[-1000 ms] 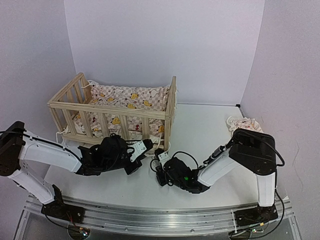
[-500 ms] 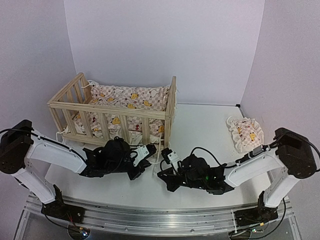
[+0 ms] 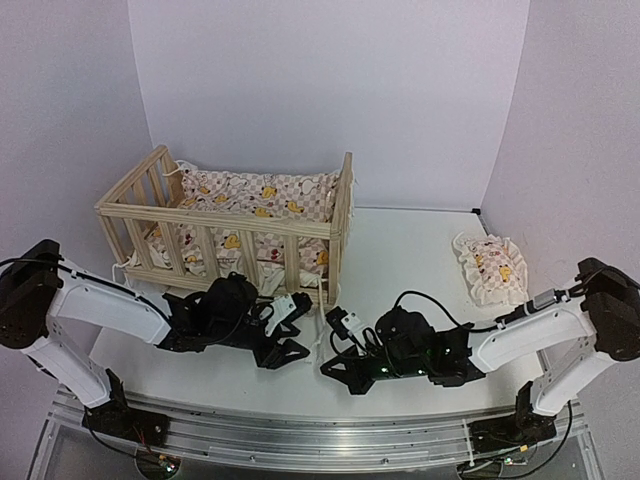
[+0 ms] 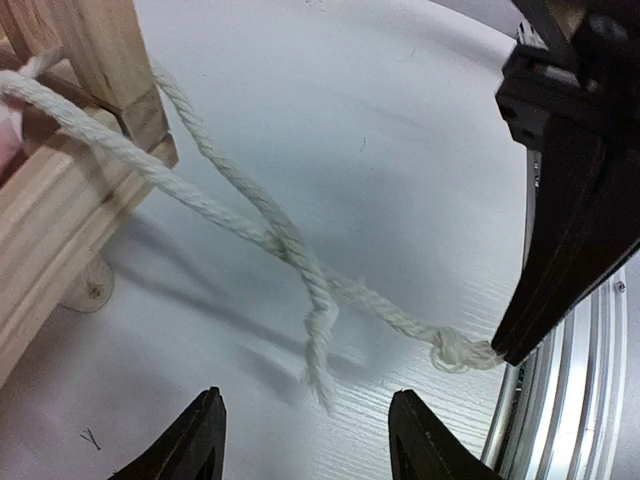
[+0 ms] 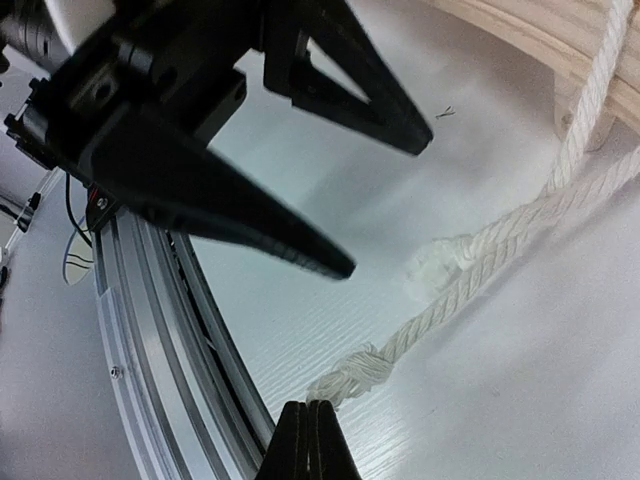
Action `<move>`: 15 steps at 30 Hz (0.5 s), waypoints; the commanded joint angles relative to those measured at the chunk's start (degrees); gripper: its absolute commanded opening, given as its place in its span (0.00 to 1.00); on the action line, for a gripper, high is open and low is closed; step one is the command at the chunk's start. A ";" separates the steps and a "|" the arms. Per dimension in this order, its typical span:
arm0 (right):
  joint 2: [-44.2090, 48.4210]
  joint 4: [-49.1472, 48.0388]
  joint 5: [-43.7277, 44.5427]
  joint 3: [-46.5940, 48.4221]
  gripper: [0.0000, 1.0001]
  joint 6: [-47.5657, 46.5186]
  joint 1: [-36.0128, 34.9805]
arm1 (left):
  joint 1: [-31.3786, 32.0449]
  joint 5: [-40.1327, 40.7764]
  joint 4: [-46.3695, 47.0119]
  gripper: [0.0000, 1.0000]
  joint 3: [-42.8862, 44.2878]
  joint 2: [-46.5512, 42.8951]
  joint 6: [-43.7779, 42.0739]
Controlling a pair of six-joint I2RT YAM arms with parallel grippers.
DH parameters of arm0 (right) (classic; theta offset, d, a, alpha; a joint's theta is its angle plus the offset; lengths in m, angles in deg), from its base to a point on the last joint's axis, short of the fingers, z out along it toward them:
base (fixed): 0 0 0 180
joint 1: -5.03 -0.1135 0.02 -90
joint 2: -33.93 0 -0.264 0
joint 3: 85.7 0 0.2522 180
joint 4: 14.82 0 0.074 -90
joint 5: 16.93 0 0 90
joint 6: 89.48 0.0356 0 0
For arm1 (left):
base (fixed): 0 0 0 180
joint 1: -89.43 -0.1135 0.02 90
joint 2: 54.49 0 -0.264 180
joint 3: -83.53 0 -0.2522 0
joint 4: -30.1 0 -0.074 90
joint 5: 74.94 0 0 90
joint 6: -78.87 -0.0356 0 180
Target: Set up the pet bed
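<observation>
The pet bed [image 3: 230, 225], a light-wood slatted crib, stands at the back left. Two white cords [image 4: 250, 200] run from its corner post [image 4: 100, 60] and cross above the table. My left gripper [image 3: 293, 345] is open just above the table. In the left wrist view the left gripper [image 4: 305, 410] has one frayed cord end [image 4: 318, 350] hanging loose ahead of its fingertips. My right gripper [image 5: 308, 412] is shut, and the knotted end [image 5: 360, 370] of the other cord meets its tip. The top view has the right gripper [image 3: 335, 365] low beside the left one.
A pink-checkered duck cushion [image 3: 250, 190] fills the crib. A small matching pillow [image 3: 490, 265] lies at the far right of the table. The aluminium rail [image 5: 160, 330] along the near edge runs close in front of both grippers. The two grippers' fingers are only a few centimetres apart.
My left gripper has opened and the cord end now hangs loose above the table. The right arm has stretched out higher and to the right, its fingers staying shut.
</observation>
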 commanded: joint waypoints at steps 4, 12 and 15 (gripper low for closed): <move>1.52 1.16 -1.19 0.42 0.00 -1.26 0.05 | -2.64 -0.67 6.58 0.53 5.00 2.08 23.15; 1.02 1.09 -0.16 1.37 0.00 -3.60 0.11 | -2.64 5.20 9.65 0.55 8.13 7.16 31.08; 0.79 1.00 -0.13 1.63 0.00 -3.82 0.11 | -2.64 5.34 10.56 0.54 8.39 8.35 32.41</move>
